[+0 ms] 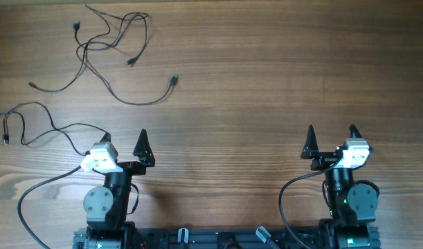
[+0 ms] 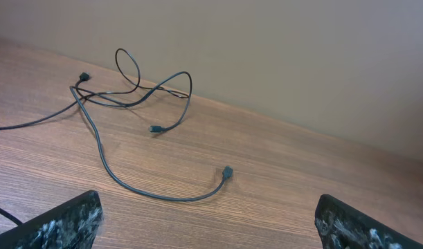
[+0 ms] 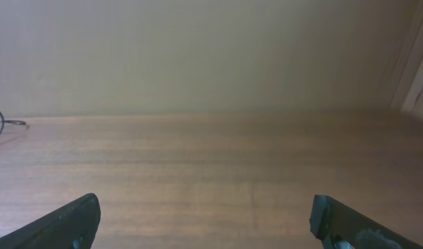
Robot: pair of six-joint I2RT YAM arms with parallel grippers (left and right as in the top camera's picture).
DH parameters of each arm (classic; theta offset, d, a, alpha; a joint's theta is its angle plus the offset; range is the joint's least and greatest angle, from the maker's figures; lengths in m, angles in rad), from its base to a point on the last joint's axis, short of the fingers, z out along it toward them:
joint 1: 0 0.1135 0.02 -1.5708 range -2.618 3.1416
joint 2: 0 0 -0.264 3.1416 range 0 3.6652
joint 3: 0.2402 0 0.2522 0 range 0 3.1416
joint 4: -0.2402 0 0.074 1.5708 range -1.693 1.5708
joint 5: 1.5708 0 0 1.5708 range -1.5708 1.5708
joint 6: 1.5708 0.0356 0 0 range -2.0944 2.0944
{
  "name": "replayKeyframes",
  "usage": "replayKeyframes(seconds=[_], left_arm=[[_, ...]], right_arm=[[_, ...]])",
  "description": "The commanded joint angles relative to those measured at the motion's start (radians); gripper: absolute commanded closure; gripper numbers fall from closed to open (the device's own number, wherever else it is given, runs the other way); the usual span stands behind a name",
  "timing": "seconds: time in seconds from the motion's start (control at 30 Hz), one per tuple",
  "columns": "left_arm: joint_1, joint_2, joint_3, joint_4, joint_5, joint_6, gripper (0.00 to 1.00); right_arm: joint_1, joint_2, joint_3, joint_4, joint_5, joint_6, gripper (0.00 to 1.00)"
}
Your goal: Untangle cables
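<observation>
Several thin black cables (image 1: pixel 107 45) lie tangled at the far left of the wooden table, with loose strands and small plugs spreading out. In the left wrist view the tangle (image 2: pixel 128 93) lies ahead and left, one strand curling to a plug. Another thin black cable (image 1: pixel 31 128) lies separate at the left edge, its strand running up to my left gripper. My left gripper (image 1: pixel 123 136) is open and empty, near the front, below the tangle. My right gripper (image 1: pixel 331 132) is open and empty at the front right, far from the cables. The right wrist view shows only a cable tip (image 3: pixel 0 123) at its left edge.
The wooden table (image 1: pixel 266 83) spreads bare-grained across the middle and right. Thicker black arm cables (image 1: pixel 31 200) loop beside each arm base at the front edge. A pale wall (image 3: pixel 211 55) stands behind the table's far edge.
</observation>
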Motion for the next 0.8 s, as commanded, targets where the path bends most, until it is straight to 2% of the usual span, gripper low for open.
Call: replayKeyframes(seconds=[0.0,0.77], left_arm=[[0.002,-0.009,-0.003,-0.007,0.011,0.006,0.00],[0.002,-0.009,-0.003,-0.007,0.011,0.006,0.00]], right_arm=[[-0.005,-0.027,-0.002,0.002,0.021,-0.077,0.00],[-0.005,-0.027,-0.002,0.003,0.013,-0.082,0.00]])
